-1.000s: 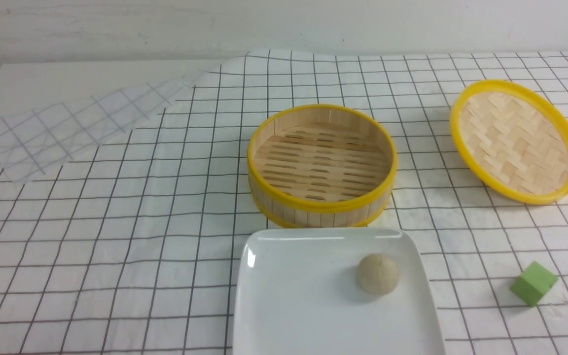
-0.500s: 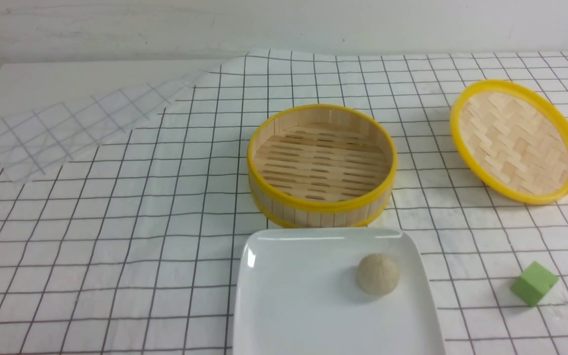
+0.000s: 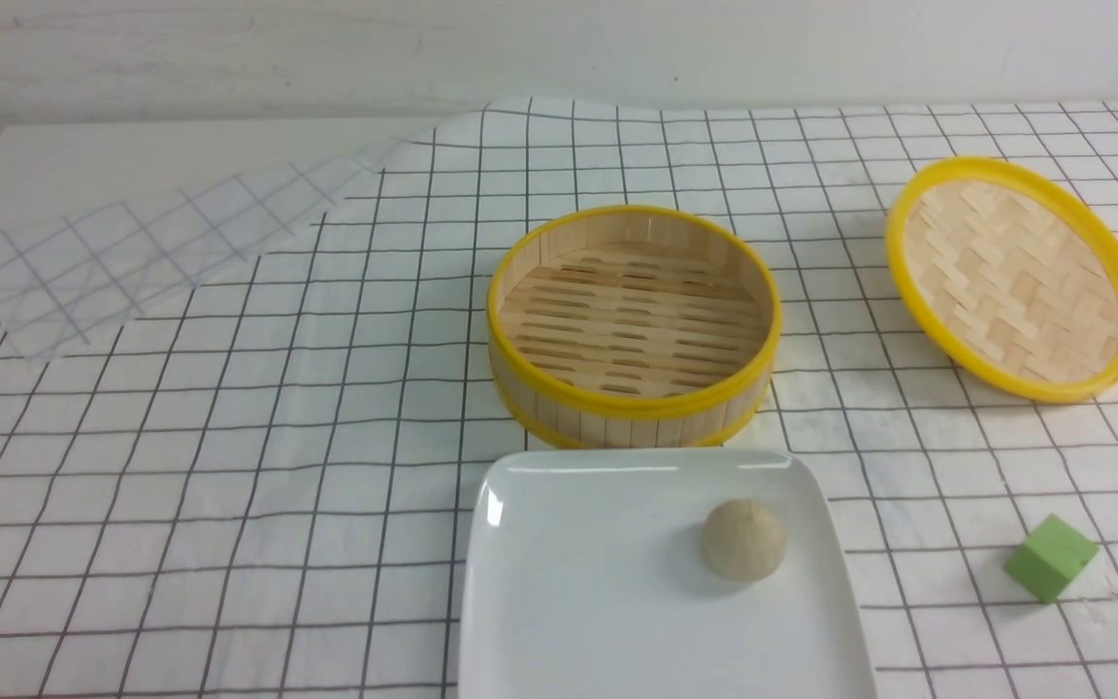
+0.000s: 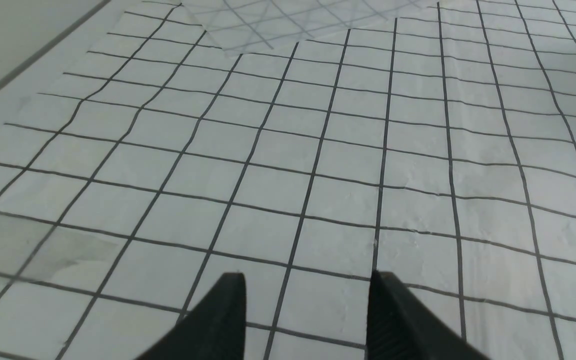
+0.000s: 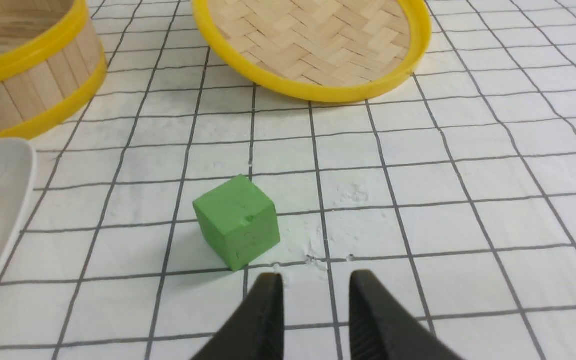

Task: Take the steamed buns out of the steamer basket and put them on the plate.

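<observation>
open cloth (image 3: 229, 437) left of steamer basket (image 3: 633, 413) and plate (image 3: 578, 592); green cube (image 3: 1050, 558) stands right.

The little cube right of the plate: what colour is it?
The cube is green; clearest in the right wrist view.

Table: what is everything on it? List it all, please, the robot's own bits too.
Bun: 1, beige, on the plate's right half.
Plate: 1, white, nearest the robot, centre.
Basket: 1, bamboo with yellow rims, behind the plate, nothing inside.
Lid: 1, woven bamboo with yellow rim, far right.
Block: 1, green, right of the plate.
Cloth: 1, white with black grid, over the table.
Table: 1, white, bare at far left.
Left gripper: 1, black, open over bare cloth.
Right gripper: 1, black, open near the block.
</observation>
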Controlling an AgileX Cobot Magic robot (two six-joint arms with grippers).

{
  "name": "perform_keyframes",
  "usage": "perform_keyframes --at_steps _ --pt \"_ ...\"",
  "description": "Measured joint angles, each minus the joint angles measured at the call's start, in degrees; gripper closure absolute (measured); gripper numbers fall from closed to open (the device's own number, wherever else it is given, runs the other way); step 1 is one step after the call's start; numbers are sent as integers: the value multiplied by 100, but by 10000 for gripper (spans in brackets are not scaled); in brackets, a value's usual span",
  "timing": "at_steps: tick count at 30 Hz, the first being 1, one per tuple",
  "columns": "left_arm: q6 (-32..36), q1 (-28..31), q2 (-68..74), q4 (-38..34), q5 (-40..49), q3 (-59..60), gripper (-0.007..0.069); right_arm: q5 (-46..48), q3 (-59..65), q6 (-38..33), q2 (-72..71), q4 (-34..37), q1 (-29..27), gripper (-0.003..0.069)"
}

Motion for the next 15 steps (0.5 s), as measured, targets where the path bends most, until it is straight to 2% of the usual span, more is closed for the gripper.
perform_keyframes --at_steps 5,15 --pt "0 0 0 0 0 0 270 48 0 0 0 309 -152 436" --pt "0 0 0 0 0 0 270 17 0 -415 0 17 -179 425"
